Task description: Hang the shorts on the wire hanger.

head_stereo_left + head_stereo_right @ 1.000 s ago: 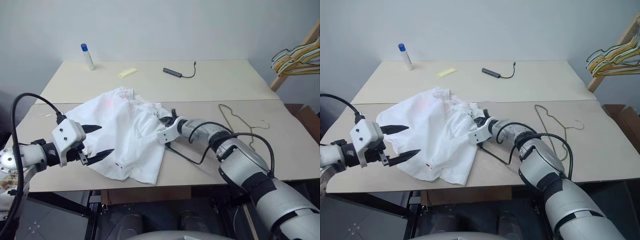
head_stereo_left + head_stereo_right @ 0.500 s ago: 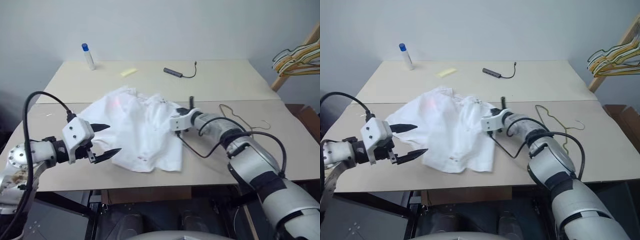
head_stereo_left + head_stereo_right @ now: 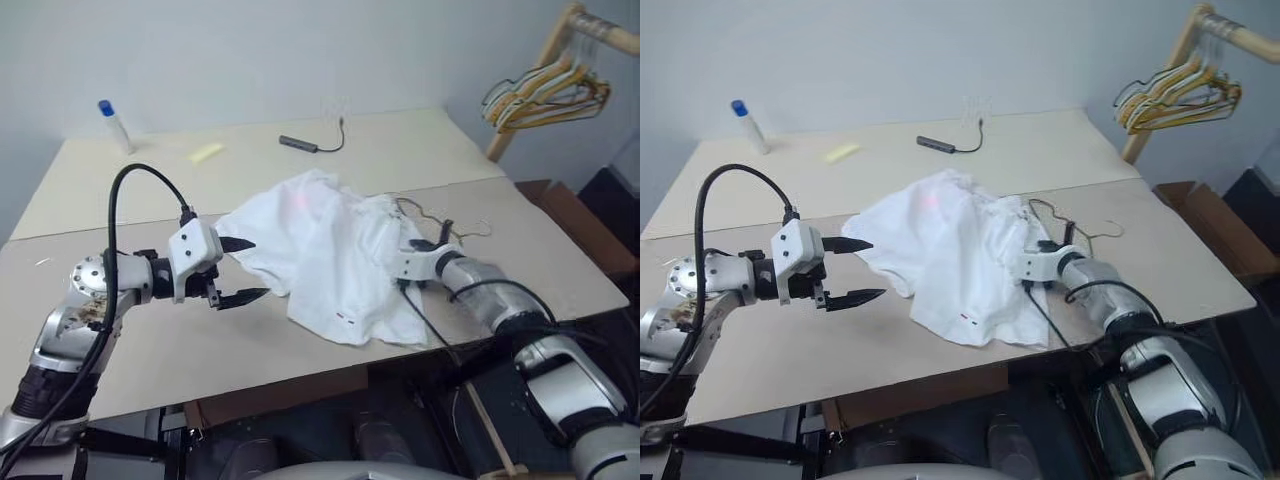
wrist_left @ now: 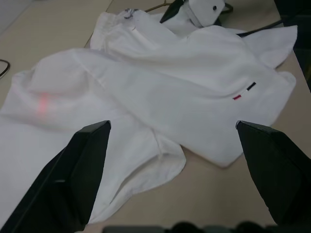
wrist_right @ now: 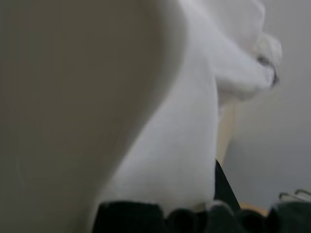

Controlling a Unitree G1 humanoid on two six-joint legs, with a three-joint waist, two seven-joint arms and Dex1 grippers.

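The white shorts [image 3: 325, 245] lie crumpled across the middle of the table [image 3: 150, 340], with small dark and red marks near one hem. My right gripper [image 3: 405, 255] is shut on their right edge, and fabric covers its fingers in the right wrist view. The wire hanger [image 3: 420, 210] lies flat just behind that gripper, partly hidden under the shorts. My left gripper [image 3: 240, 270] stands open at the shorts' left edge, its fingers [image 4: 80, 170] apart over the cloth with nothing between them.
At the back of the table stand a blue-capped bottle [image 3: 115, 122], a yellow slip [image 3: 206, 152] and a dark hub with its cable [image 3: 300, 145]. Coloured hangers [image 3: 545, 85] hang on a wooden rack at the right, above a cardboard box [image 3: 565, 215].
The camera has swung to the right. My right gripper closed on the shorts and dragged them right, onto the wire hanger. My left gripper moved in to the shorts' left edge, staying open.
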